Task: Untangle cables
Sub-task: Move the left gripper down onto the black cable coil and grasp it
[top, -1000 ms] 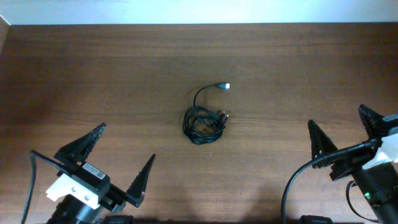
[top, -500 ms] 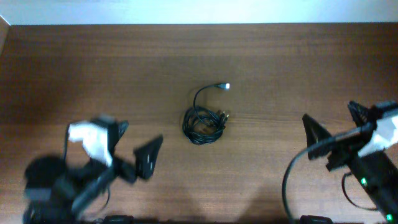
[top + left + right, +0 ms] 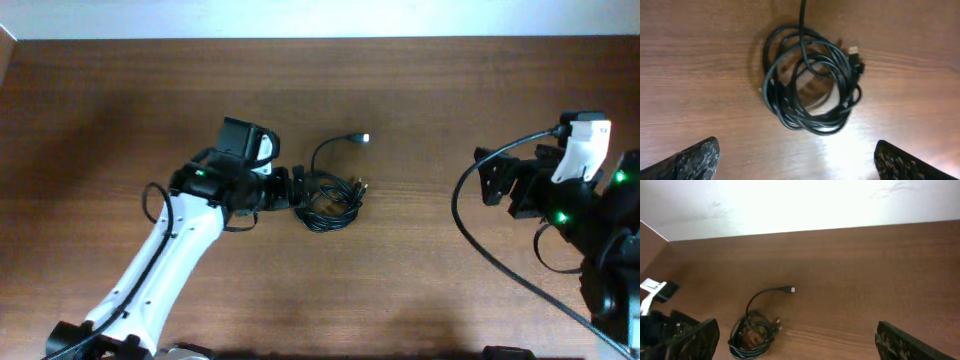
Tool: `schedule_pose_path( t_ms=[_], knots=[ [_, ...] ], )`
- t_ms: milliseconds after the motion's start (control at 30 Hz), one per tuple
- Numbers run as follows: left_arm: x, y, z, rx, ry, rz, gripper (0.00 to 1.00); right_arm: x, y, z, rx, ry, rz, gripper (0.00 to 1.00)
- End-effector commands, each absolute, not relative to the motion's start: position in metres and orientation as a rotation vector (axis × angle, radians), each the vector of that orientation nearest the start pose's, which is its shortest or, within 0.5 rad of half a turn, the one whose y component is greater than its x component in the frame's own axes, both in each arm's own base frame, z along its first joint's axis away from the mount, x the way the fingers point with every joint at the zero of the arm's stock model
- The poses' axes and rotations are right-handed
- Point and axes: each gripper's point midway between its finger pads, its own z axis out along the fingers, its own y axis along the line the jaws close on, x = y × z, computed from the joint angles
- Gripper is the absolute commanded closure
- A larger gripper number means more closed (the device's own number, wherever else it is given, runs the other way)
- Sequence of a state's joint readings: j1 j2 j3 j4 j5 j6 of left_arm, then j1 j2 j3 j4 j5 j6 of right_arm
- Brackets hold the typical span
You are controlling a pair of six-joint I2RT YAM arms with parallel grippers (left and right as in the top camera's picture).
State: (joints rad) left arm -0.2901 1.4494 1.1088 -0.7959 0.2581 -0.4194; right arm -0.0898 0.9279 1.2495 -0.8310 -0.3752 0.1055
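1. Overhead: the cables lie as one tight coil mid-table.
   - The left gripper is just beside the coil's left edge. I can't tell from here whether it touches, and its jaws aren't readable in this view.
   - The right gripper is well apart, off to the right.
   - The coil is near-round, so it has no real long axis. A loose tail leaves the top, arcs toward the far edge and bends right, ending in the whitish plug.
   - The gold-dark plugs sit on the coil's right rim.
2. Left wrist: the coil is centred ahead of the left gripper.
   - The fingertips are spread wide at the bottom corners, so the claw is released and holds nothing.
   - The tail exits straight out of the top of frame.
   - A gold plug sits upper right on the coil.
3. Right wrist: the right gripper is also released and empty.
   - The coil is low left and far off. The whitish plug points right, away from the coil.
4. Step, by my read: approach and first grasp, with nothing separated yet.
5. Next move: the left gripper drops onto the near side of the coil and pins it. The right gripper then comes in for the tail near the whitish plug and pulls along the tail's line, away from the coil.
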Motion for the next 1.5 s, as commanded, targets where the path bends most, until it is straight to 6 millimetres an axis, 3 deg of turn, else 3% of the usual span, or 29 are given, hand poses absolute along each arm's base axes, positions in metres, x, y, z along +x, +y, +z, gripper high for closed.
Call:
schedule_pose_path(
  t_ms=[0,33,100,300,433,533,667,767,933,1000,1033,1100,1200,1300,1367,1400,1467],
  knots=[
    [0.317,-0.124,0.125,-0.121,2.770,-0.396,0.01,0.277,0.043,0.352,-0.042,2.048,0.427,0.01],
    [0.316,-0.112,0.119,-0.144,2.790,-0.296,0.01,0.275,0.047,0.351,-0.055,2.053,0.453,0.01],
    [0.309,-0.107,0.107,-0.152,2.847,-0.247,0.01,0.271,0.048,0.345,-0.050,2.083,0.463,0.01],
    [0.296,-0.131,0.072,-0.033,2.966,-0.205,0.01,0.271,0.045,0.343,-0.034,2.092,0.441,0.01],
    [0.298,-0.133,0.040,-0.030,3.038,-0.167,0.01,0.269,0.045,0.338,-0.031,2.114,0.443,0.02],
    [0.305,-0.136,0.031,-0.030,3.031,-0.170,0.01,0.266,0.045,0.334,-0.026,2.134,0.447,0.01],
    [0.332,-0.135,0.033,-0.076,2.920,-0.154,0.01,0.264,0.045,0.330,-0.021,2.151,0.451,0.01],
    [0.329,-0.136,0.033,-0.078,2.935,-0.177,0.01,0.264,0.045,0.331,-0.021,2.150,0.451,0.01],
    [0.325,-0.161,0.040,-0.050,2.959,-0.384,0.01,0.273,0.044,0.320,-0.011,2.192,0.460,0.01],
    [0.338,-0.180,0.064,0.031,2.906,-0.515,0.01,0.276,0.045,0.320,-0.021,2.189,0.459,0.01],
    [0.347,-0.192,0.085,0.051,2.870,-0.592,0.01,0.276,0.045,0.320,-0.022,2.188,0.459,0.01],
    [0.354,-0.200,0.115,0.076,2.852,-0.630,0.01,0.276,0.045,0.320,-0.021,2.191,0.459,0.01],
    [0.345,-0.193,0.112,0.060,2.903,-0.586,0.01,0.276,0.045,0.320,-0.021,2.191,0.460,0.01],
    [0.319,-0.168,0.098,0.034,3.033,-0.375,0.00,0.275,0.045,0.318,-0.019,2.198,0.461,0.01],
    [0.306,-0.168,0.091,0.098,3.050,-0.206,0.02,0.274,0.046,0.318,-0.021,2.198,0.466,0.01],
    [0.303,-0.165,0.084,0.038,3.039,-0.100,0.00,0.273,0.046,0.318,-0.022,2.200,0.470,0.01],
    [0.296,-0.176,0.070,-0.001,3.029,-0.104,0.01,0.270,0.047,0.321,-0.025,2.191,0.469,0.01]
  ],
)
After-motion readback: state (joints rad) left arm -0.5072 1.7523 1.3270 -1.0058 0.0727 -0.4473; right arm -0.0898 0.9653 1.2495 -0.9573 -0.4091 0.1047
